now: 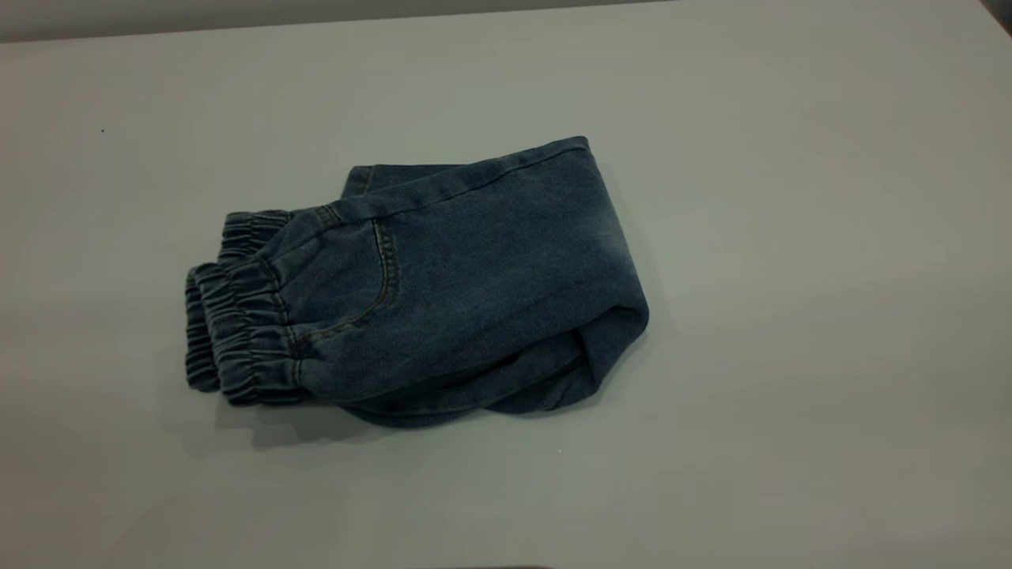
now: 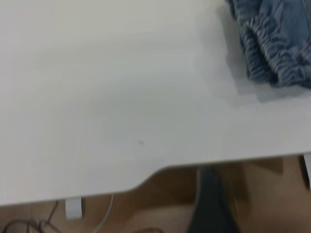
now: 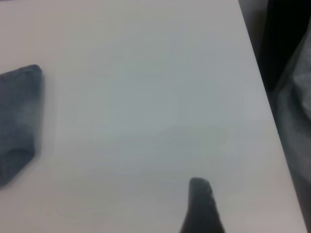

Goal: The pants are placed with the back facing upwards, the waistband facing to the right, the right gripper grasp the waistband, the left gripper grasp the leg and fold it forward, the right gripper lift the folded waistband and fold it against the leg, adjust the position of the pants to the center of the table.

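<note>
Sitting near the middle of the table (image 1: 791,395) is a folded bundle of pants (image 1: 443,284), soft washed-blue denim with a paler faded patch toward the folded end on the right of the outside view. The waistband (image 1: 237,332) is at the left end of the bundle: darker blue, gathered elastic, all bunched into fine vertical puckers, and you can see two layers of it stacked. Right next to it there's a curved pocket seam in tan double stitching. A straight hemmed edge runs along the far side, and the right end is a rounded, thick fold where the cloth doubles under. Bit of a lower layer peeks out along the near edge too.

The tabletop is plain, smooth, pale grey-white, matte, way bigger than the bundle.

Neither arm is over the cloth. From the left wrist camera you only get the ruched waistband (image 2: 272,53) off in a corner and the table's edge with floor below it. From the right wrist camera one dark fingertip (image 3: 201,206) pokes in over bare table, well apart from the denim (image 3: 19,121). Can't tell whether either gripper is released or clenched.
</note>
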Controlling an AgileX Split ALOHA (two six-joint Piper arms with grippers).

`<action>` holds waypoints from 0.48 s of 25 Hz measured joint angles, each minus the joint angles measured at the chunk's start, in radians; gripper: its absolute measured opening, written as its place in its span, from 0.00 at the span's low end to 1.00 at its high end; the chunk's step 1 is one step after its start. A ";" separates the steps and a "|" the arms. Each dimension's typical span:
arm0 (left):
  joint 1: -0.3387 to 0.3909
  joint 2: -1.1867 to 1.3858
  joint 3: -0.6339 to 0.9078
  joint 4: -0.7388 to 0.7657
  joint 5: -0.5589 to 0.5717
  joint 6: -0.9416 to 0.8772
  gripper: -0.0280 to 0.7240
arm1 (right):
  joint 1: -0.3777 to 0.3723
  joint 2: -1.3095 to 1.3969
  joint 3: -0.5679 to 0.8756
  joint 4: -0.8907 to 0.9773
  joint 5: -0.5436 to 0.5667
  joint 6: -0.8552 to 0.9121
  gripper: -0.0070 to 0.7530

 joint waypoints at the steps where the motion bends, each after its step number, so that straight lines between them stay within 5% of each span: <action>1: 0.000 -0.014 0.000 0.000 0.001 0.000 0.63 | 0.000 0.000 0.000 0.000 0.000 0.000 0.57; 12: 0.000 -0.135 0.000 0.000 0.007 0.000 0.63 | 0.000 0.000 0.000 0.000 0.000 0.000 0.57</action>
